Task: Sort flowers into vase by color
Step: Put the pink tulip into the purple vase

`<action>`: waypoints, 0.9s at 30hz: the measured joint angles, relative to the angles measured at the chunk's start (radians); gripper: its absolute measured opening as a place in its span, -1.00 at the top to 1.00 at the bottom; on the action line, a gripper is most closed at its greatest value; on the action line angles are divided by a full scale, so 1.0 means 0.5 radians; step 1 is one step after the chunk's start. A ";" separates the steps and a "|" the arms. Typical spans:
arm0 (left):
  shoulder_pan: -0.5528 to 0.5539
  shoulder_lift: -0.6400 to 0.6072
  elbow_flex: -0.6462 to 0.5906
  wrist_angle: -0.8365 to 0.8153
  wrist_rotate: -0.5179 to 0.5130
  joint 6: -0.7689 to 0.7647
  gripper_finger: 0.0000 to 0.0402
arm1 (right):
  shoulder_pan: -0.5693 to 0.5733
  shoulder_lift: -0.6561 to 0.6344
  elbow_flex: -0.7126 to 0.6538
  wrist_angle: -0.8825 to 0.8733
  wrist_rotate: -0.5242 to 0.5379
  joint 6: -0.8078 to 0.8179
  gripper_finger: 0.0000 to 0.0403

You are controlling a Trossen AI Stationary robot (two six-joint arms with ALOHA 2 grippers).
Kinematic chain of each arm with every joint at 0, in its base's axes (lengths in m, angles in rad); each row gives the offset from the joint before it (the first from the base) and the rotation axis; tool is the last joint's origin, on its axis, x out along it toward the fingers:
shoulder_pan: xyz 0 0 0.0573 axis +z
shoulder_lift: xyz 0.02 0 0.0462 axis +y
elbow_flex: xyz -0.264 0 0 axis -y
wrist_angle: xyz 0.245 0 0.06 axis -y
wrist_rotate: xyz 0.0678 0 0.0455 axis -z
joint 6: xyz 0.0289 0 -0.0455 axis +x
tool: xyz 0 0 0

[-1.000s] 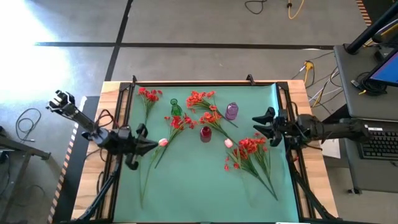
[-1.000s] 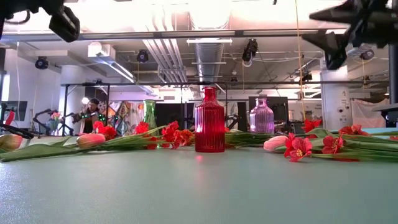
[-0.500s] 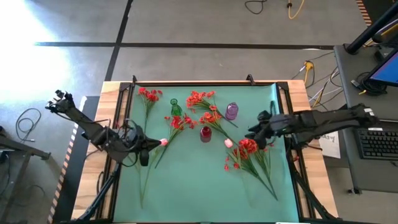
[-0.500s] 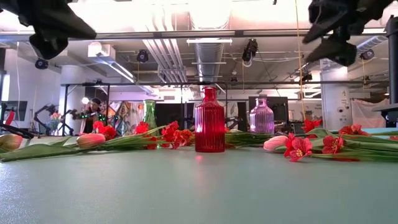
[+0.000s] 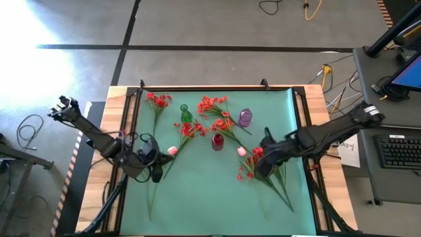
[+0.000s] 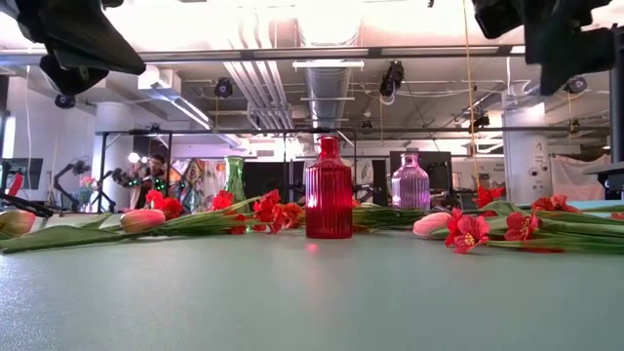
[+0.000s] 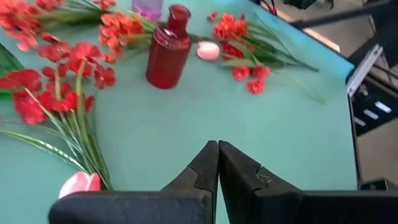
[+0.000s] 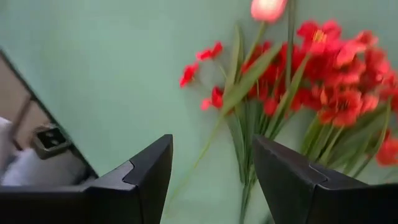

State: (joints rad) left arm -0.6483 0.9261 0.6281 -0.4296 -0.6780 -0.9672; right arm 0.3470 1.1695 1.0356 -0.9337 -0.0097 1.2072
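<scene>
Red and orange-red blossom clusters on green stems lie flat on the green mat. One bunch point(image 5: 266, 164) lies right of centre, others point(image 5: 214, 113) near the vases. One pink tulip bud point(image 5: 172, 151) lies left of centre, another point(image 5: 241, 151) beside the red vase point(image 5: 217, 141). A green vase point(image 5: 186, 115) and a purple vase point(image 5: 245, 118) stand upright behind. My left gripper point(image 7: 217, 155) is shut, hovering just left of the left tulip point(image 7: 78, 185). My right gripper point(image 8: 211, 168) is open above the right bunch point(image 8: 323, 81).
The green mat point(image 5: 197, 197) is bare toward the near edge. Its sides are bounded by black rails and the wooden table border point(image 5: 99, 197). In the low view the red vase point(image 6: 329, 190) stands in front, with the purple vase point(image 6: 410, 183) and the green vase point(image 6: 235, 180) behind it.
My right gripper has swung from near the table's right edge toward the left and the near edge, coming over the right flower bunch. My left gripper has shifted slightly toward the near edge, staying beside the left pink tulip. No flower or vase has moved.
</scene>
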 joint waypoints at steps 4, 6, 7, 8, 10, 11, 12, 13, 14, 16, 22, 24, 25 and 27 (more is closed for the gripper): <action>0.000 0.032 0.000 -0.005 0.088 0.000 1.00 | 0.059 0.187 0.084 -0.025 -0.063 0.109 -0.04; 0.000 0.044 0.000 -0.021 0.128 0.002 1.00 | 0.083 0.277 0.102 -0.024 -0.110 0.158 -0.05; 0.000 0.049 0.000 -0.030 0.141 0.009 1.00 | 0.094 0.322 0.109 -0.024 -0.124 0.185 -0.07; 0.000 0.051 0.000 -0.034 0.152 0.019 1.00 | 0.106 0.360 0.115 -0.023 -0.138 0.217 -0.09; 0.000 0.052 0.000 -0.042 0.190 0.045 1.00 | 0.134 0.432 0.119 -0.016 -0.145 0.275 -0.15; -0.001 0.052 0.000 -0.053 0.202 0.059 1.00 | 0.146 0.469 0.123 -0.014 -0.142 0.303 -0.19; -0.002 0.051 -0.001 -0.061 0.220 0.073 1.00 | 0.160 0.509 0.129 -0.007 -0.140 0.332 -0.23; -0.002 0.050 -0.001 -0.062 0.232 0.086 1.00 | 0.174 0.546 0.135 0.000 -0.142 0.356 -0.26; -0.002 0.050 -0.001 -0.061 0.232 0.100 1.00 | 0.187 0.586 0.144 0.002 -0.146 0.383 -0.28; -0.002 0.047 -0.001 -0.065 0.237 0.134 1.00 | 0.211 0.668 0.169 0.014 -0.148 0.433 -0.31; -0.002 0.044 -0.001 -0.084 0.241 0.197 1.00 | 0.249 0.934 0.260 0.025 -0.148 0.489 -0.21; -0.002 0.044 -0.002 -0.101 0.242 0.197 1.00 | 0.249 1.003 0.285 0.036 -0.153 0.486 -0.15; -0.002 0.044 -0.003 -0.105 0.242 0.198 1.00 | 0.249 1.035 0.293 0.046 -0.153 0.481 -0.13; -0.002 0.044 -0.003 -0.107 0.242 0.205 1.00 | 0.249 1.086 0.312 0.061 -0.153 0.476 -0.09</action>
State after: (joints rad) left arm -0.6491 0.9482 0.6266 -0.4833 -0.5571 -0.8646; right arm 0.4713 1.7125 1.1915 -0.9033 -0.0864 1.4450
